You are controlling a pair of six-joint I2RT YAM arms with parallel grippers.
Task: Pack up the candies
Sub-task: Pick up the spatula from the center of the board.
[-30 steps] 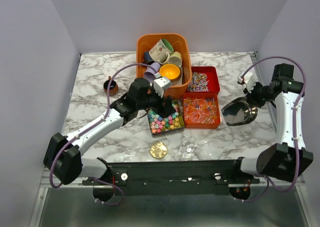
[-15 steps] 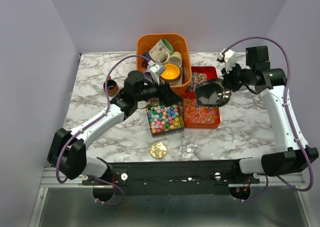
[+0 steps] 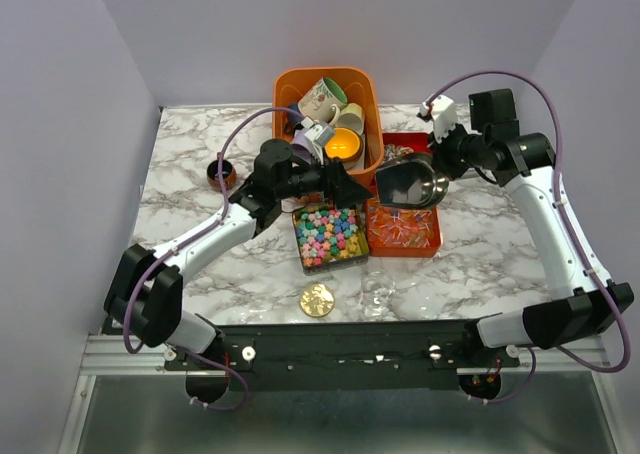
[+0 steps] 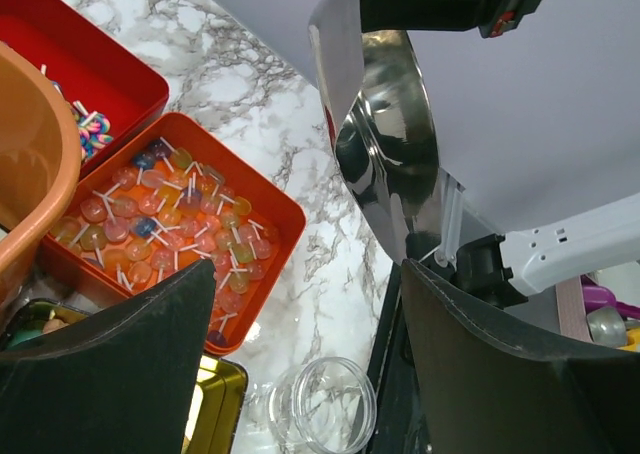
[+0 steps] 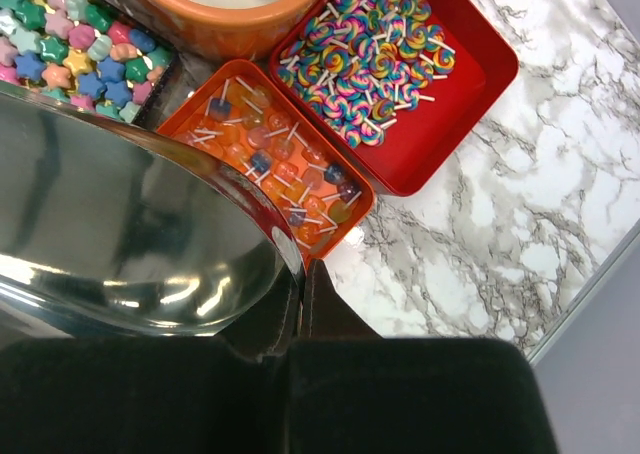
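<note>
The candies lie in three containers. Multicolour star sweets fill a gold tin (image 3: 332,236) (image 5: 70,54). Orange-red lollipops fill the orange tray (image 3: 402,229) (image 4: 170,214) (image 5: 280,164), and rainbow swirl lollipops fill the red tray (image 3: 404,152) (image 5: 375,49). My right gripper (image 3: 441,164) (image 5: 305,274) is shut on the edge of a steel scoop (image 3: 410,184) (image 5: 120,234) (image 4: 385,144), which hangs over the orange tray. My left gripper (image 3: 345,186) (image 4: 308,304) is open and holds nothing. It hovers between the tin's far end and the orange tray. A clear jar (image 3: 378,289) (image 4: 322,404) stands in front.
An orange bin (image 3: 368,164) of ceramic mugs stands behind the tin, right beside my left gripper. A gold lid (image 3: 317,300) lies near the front edge. A small dark cup (image 3: 220,174) sits at the left. The scoop and my left fingers are close together.
My right arm swung the scoop from the table's right side leftwards to above the orange tray. My left gripper moved back and right off the tin, staying open.
</note>
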